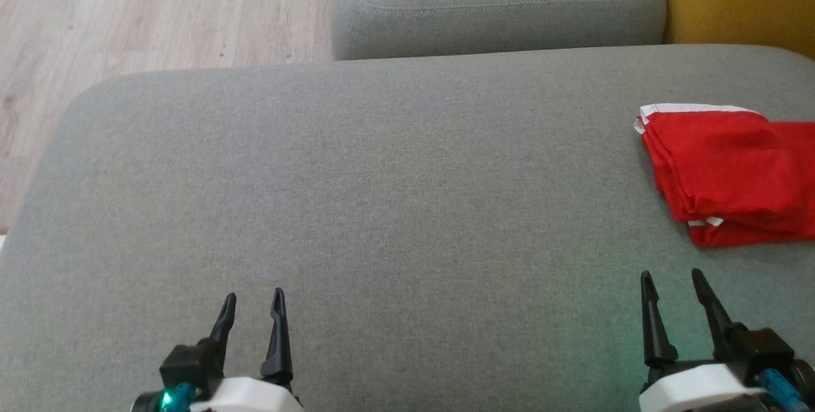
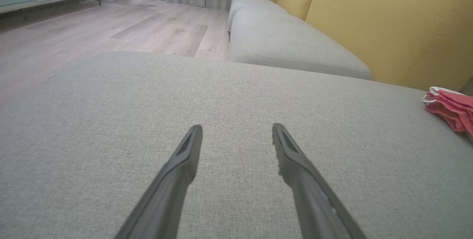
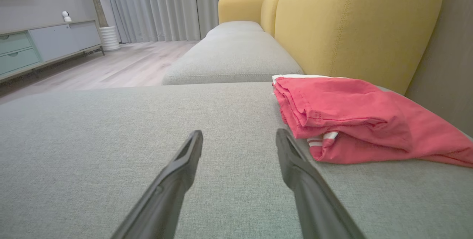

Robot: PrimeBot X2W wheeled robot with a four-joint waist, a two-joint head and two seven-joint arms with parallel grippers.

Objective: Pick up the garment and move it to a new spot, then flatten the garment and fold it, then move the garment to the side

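Note:
The garment (image 1: 732, 173) is red with white trim, folded into a thick stack, lying at the right edge of the grey sofa seat (image 1: 382, 208). The right wrist view has the garment (image 3: 351, 117) just ahead and to the right of my right gripper (image 3: 239, 139), and the left wrist view catches the garment (image 2: 451, 108) far to the right. My right gripper (image 1: 673, 277) hovers open a short way in front of it, nothing between its fingers. My left gripper (image 1: 253, 297) stands open over bare cushion at the lower left, and from its own wrist camera the left gripper (image 2: 237, 132) is empty too.
A second grey seat cushion (image 1: 496, 4) adjoins at the back. Yellow backrests (image 3: 351, 24) rise on the right. Wooden floor (image 1: 127, 11) lies beyond the seat's left and far edges. A low cabinet (image 3: 37, 43) and curtains stand across the room.

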